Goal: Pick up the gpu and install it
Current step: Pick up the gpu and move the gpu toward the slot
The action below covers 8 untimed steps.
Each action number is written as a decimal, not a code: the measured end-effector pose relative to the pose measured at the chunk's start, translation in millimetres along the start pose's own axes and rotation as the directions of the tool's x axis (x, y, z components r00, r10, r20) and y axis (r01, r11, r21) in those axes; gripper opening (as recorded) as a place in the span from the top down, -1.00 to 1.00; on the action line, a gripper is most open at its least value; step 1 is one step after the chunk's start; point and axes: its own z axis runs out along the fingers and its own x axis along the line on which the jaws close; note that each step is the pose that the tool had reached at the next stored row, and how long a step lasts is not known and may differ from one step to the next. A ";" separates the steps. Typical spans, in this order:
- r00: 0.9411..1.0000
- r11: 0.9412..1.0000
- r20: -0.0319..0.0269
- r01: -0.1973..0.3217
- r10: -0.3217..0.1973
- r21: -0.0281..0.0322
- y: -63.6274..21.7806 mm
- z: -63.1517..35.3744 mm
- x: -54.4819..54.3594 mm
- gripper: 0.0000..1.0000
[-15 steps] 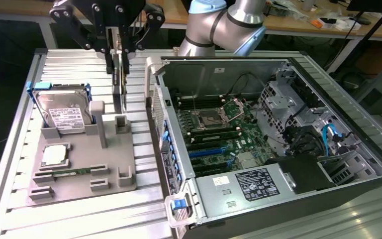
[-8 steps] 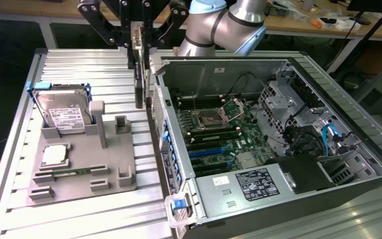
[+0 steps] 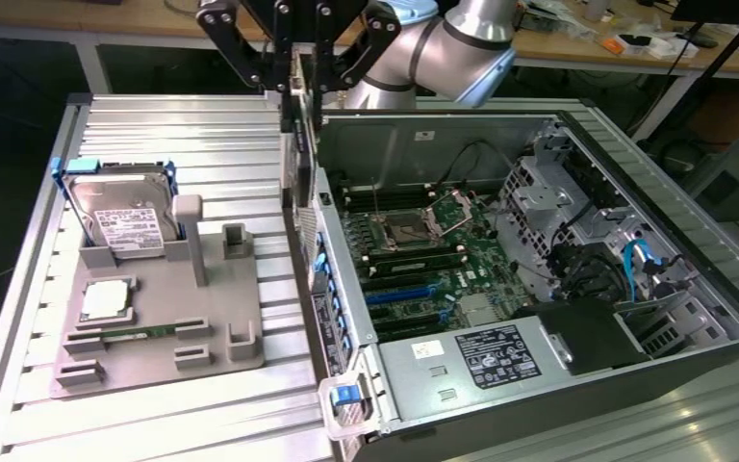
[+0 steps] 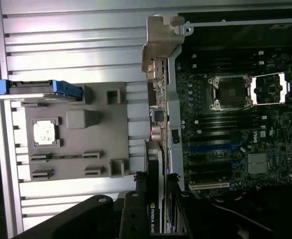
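While gripping the gpu [image 3: 295, 108] by its two flat faces, hovers over the far end of the rear wall of the open computer case [image 3: 446, 109], as seen in the exterior view. Jaws of the gripper [image 3: 303, 87] clamped on the card, upright and edge-on, above the case rim and not seated in any slot.

In the wrist view, seen from above: gpu [image 4: 154, 214] with a green NVIDIA mark on its upper edge, pinched between the black fingers [image 4: 135, 209] of the gripper [image 4: 156, 196], over the line between case wall and ribbed aluminium table [image 4: 76, 50].

Inside the case: motherboard [image 3: 434, 260] with processor socket [image 3: 408, 229], frame flipped open; blue expansion slots [image 3: 402, 294]; power supply [image 3: 492, 351] nearer the exterior view's bottom.

Beside the case, toward the exterior view's left: grey fixture plate [image 3: 151, 322] on the table, bearing a white-labelled hard drive [image 3: 119, 217] in a blue-handled caddy [image 3: 62, 168], a square processor [image 3: 107, 300] and a narrow green memory stick [image 3: 139, 334], all well apart from the card.
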 end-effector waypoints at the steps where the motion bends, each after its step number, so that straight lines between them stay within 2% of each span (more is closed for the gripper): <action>1: 1.000 1.000 0.000 0.000 0.000 -0.001 0.3 0.3 -4.6 0.46; 8: 1.000 1.000 -0.001 0.000 0.000 -0.006 2.3 3.4 -35.4 0.46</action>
